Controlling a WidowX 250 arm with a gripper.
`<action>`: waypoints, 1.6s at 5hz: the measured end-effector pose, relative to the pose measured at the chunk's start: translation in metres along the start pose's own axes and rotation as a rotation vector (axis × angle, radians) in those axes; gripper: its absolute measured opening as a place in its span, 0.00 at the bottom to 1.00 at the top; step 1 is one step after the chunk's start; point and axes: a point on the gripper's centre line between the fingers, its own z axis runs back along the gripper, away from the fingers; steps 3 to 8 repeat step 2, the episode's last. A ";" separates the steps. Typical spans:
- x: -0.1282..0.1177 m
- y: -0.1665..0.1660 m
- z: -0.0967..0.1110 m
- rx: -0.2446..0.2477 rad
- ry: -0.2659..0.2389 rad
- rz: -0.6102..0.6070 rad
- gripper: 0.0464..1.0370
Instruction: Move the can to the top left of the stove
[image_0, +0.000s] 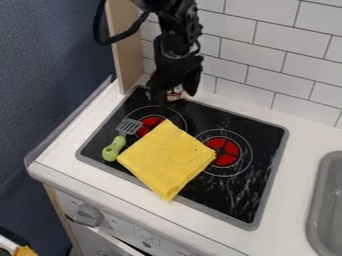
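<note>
Grey knob (87, 215) on stove's front panel | gripper (175, 95): fingers pinching can (174, 92) at stovetop's (257, 215) back-left corner | folded yellow cloth (163, 157) partly over left burner (151, 121) | green-handled slotted spatula (115, 148) just left of cloth | red right burner (224, 151) alongside.

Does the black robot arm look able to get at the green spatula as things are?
Probably yes: the green spatula lies with nothing on top of it, the yellow cloth only beside it. The gripper is at the can, though, so it would likely have to leave that first.
</note>
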 end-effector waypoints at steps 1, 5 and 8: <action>-0.005 -0.006 0.023 -0.027 0.015 -0.045 0.96; -0.002 -0.001 0.048 -0.041 -0.009 -0.066 0.96; -0.002 -0.001 0.048 -0.041 -0.009 -0.066 0.96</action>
